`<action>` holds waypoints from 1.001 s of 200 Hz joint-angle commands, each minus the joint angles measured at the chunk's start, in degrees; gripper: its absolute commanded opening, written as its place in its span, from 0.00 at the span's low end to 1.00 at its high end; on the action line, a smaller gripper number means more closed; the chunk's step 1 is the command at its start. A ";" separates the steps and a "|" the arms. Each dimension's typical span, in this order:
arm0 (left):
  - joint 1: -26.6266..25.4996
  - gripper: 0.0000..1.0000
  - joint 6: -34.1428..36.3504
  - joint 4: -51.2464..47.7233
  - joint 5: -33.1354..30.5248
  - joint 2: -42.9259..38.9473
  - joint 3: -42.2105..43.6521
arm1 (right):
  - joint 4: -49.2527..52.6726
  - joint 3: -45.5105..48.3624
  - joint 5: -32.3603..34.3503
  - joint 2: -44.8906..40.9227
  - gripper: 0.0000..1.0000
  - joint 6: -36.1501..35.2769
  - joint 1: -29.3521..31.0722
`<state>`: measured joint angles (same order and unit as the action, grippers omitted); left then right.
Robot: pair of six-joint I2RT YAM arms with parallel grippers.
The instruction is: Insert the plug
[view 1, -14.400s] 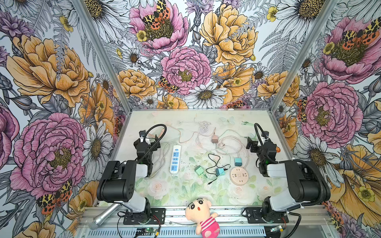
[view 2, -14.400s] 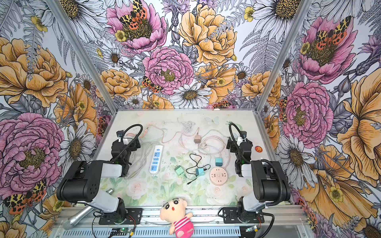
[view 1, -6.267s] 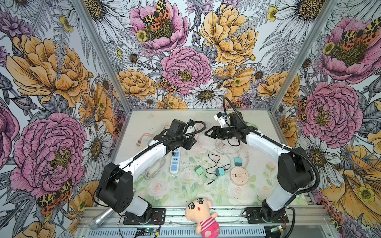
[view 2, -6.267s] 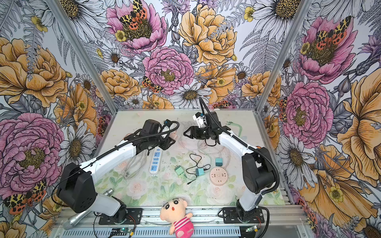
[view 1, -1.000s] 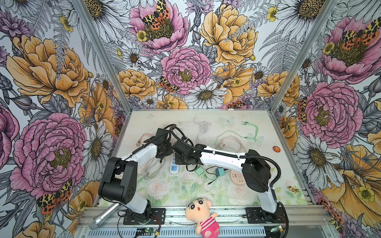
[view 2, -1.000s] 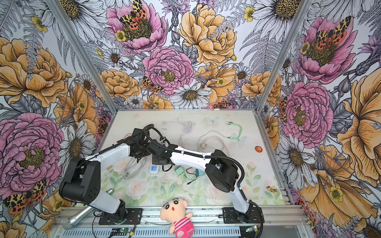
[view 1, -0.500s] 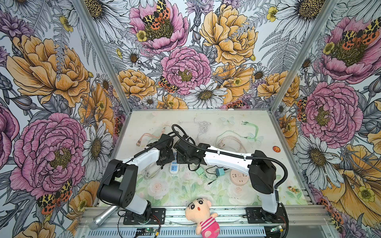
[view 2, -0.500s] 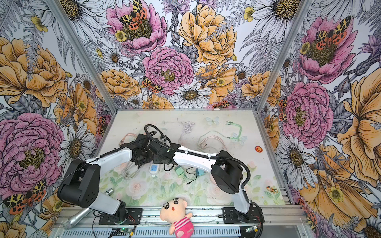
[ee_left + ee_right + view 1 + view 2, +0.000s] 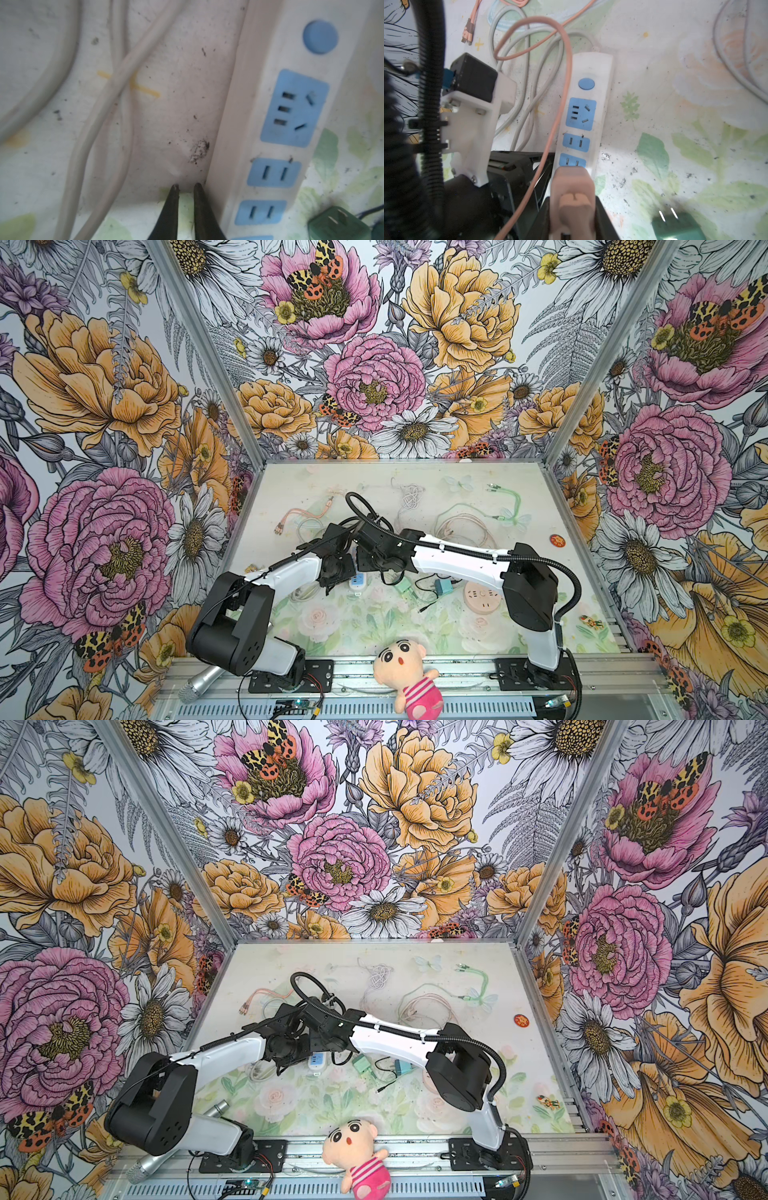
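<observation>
The dust-speckled floral table (image 9: 540, 635) lies open toward its right edge, while pale cables (image 9: 117, 79) crowd left of centre. There lies the white plastic power strip (image 9: 583, 116) with its blue sockets. The right gripper (image 9: 572, 207) clamps the blocky pink plug (image 9: 572, 182) over the strip. The left gripper (image 9: 186, 187), tips almost together and empty, sits just beside it.
</observation>
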<state>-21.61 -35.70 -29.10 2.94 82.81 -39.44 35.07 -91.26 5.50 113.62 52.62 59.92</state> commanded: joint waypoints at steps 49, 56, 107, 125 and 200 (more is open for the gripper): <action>-0.03 0.17 -1.47 2.95 4.74 -1.64 1.66 | -0.53 2.38 -1.43 -3.29 0.00 -1.75 -1.06; 0.73 0.18 -0.81 0.63 2.95 -2.99 1.16 | -0.53 2.72 -1.53 -3.46 0.00 -2.05 -1.22; 7.33 0.30 2.08 -7.39 -2.34 -11.82 -0.11 | -0.53 5.31 -1.93 -5.43 0.00 -3.95 -1.72; 8.62 0.37 1.39 -7.27 -2.44 -13.23 -0.49 | -0.53 5.07 -2.27 -5.27 0.00 -4.42 -1.57; 13.48 0.38 2.75 -7.24 -0.64 -13.15 -5.69 | -0.48 3.81 -3.08 -2.57 0.00 -4.19 -0.13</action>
<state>-9.13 -34.11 -36.18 1.93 70.17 -42.70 35.35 -86.08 2.44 110.61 48.34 59.35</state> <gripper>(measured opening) 0.380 0.275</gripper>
